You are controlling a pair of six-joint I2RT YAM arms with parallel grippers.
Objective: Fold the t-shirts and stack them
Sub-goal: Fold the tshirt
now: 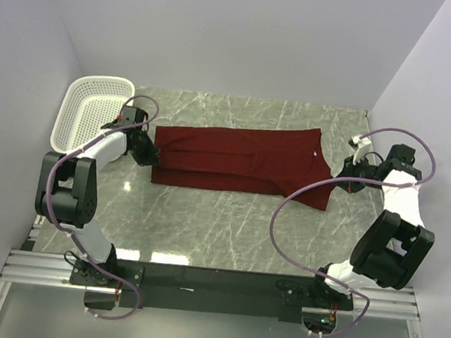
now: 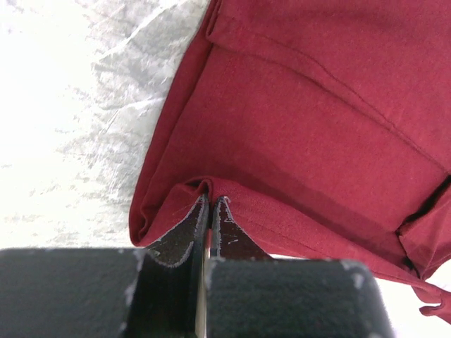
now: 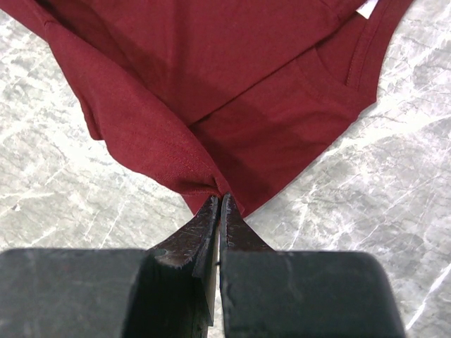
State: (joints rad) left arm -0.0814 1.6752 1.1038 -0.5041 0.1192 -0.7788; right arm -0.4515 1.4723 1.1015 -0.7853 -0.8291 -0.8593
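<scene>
White basket [image 1: 94,116] near maroon t-shirt [image 1: 234,160]

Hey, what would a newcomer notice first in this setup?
A maroon t-shirt lies folded into a long band across the middle of the marble table. The left gripper and the right gripper each pinch one end of it. A white basket sits at the table's far left corner.

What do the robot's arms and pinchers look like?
The white-and-black left arm and right arm have chunky black joints, and a thin purple cable loops along each. The black left end effector and right end effector each have two flat, pointed fingers with scuffed pale edges.
</scene>
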